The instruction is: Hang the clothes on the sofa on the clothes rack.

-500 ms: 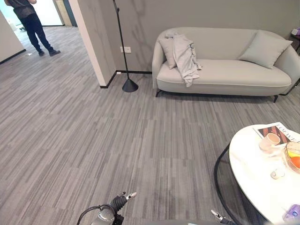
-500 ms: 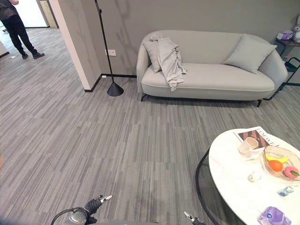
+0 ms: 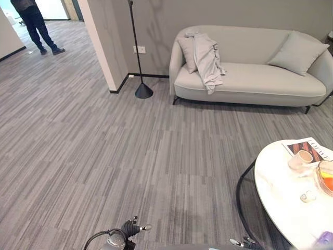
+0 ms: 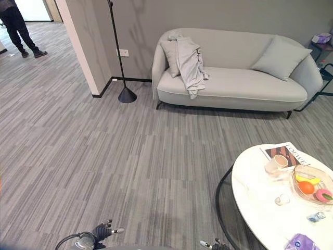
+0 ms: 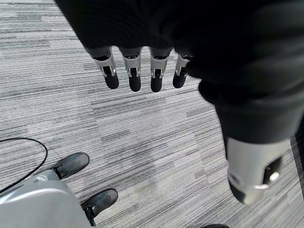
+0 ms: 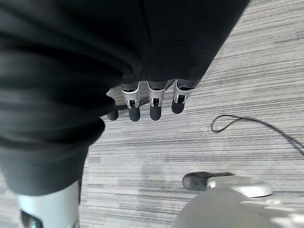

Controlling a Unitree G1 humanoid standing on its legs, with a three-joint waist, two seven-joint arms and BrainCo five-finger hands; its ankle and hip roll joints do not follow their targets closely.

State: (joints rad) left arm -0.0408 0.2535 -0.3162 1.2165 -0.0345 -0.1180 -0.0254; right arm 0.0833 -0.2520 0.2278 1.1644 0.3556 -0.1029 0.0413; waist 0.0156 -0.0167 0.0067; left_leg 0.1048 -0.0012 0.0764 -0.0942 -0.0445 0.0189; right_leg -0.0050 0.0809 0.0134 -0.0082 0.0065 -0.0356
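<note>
While the robot stands well back on the carpet, the left eye view puts the garment [image 3: 206,58] far ahead, draped over the back and seat of the sofa [image 3: 250,78], just beside a cushion [image 3: 186,53] at its left end. A floor lamp [image 3: 136,49] stands by the wall corner, near that end of the sofa. A round worktop [image 3: 291,192] sits close on the right, carrying a cup [image 3: 300,158], a magazine [image 3: 312,146] and a fruit bowl [image 3: 327,176]. A person [image 3: 34,23] stands far off in the corridor. The left hand [image 3: 130,228] hangs low at the bottom edge.

From the right eye view, the right hand [image 4: 214,244] barely peeks in at the bottom, near the worktop's edge. No clothes rack can be made out; the thin pole may be the nearest candidate, but I cannot tell.

Looking along the left wrist, the fingers [image 5: 134,76] are straight and relaxed, holding nothing, with carpet beneath.

Along the right wrist, the fingers [image 6: 154,107] likewise hang loose and empty.

The risks lie in the approach: walking forward could clip the worktop on the right and upset the cup or bowl, or brush the lamp's base. Grabbing the loose cloth by one fold could drag the cushion along or let the garment slip off.
</note>
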